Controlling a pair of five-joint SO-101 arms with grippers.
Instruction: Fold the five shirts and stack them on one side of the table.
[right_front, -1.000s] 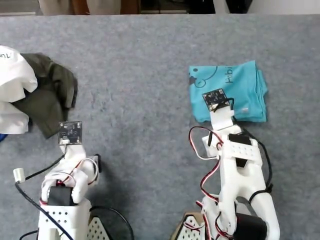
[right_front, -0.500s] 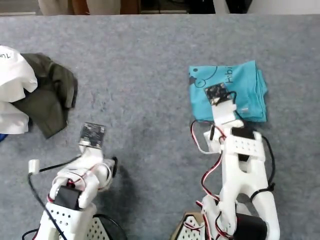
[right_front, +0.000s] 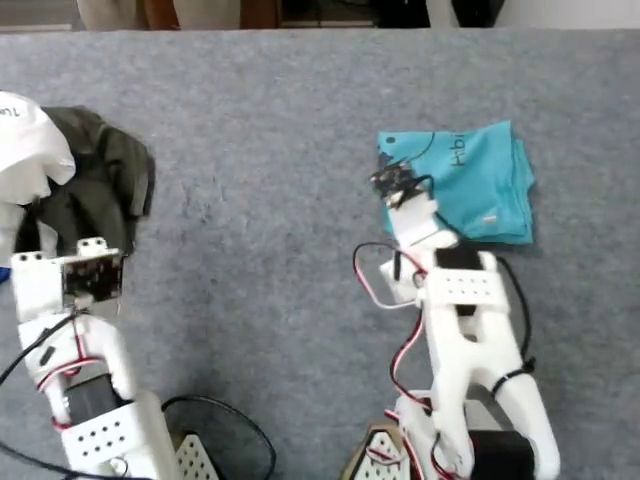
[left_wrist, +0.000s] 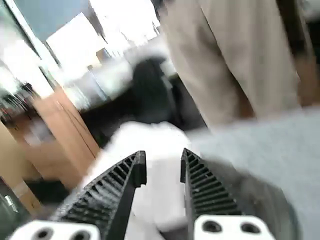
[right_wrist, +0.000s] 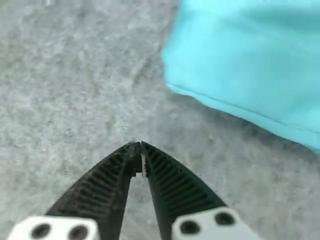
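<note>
A folded teal shirt (right_front: 470, 185) lies at the right of the grey table (right_front: 260, 130). At the far left a crumpled dark olive shirt (right_front: 100, 190) lies partly under a white shirt (right_front: 30, 160). My right arm (right_front: 450, 300) stands in front of the teal shirt (right_wrist: 250, 60). Its gripper (right_wrist: 139, 148) is shut and empty, over bare table beside the shirt's near corner. My left arm (right_front: 75, 340) stands at the near left by the heap. The left gripper (left_wrist: 162, 161) is open, held level and pointing at the white shirt (left_wrist: 155, 185), with nothing between its fingers.
A sliver of blue cloth (right_front: 3, 272) shows at the table's left edge. A person in beige trousers (left_wrist: 235, 55) stands beyond the far edge. Loose cables (right_front: 215, 420) trail by the left arm's base. The grey middle of the table lies between the arms.
The left arm has swung left toward the heap and tipped its gripper up to level. The right arm's wrist has turned left, off the teal shirt to its near-left corner.
</note>
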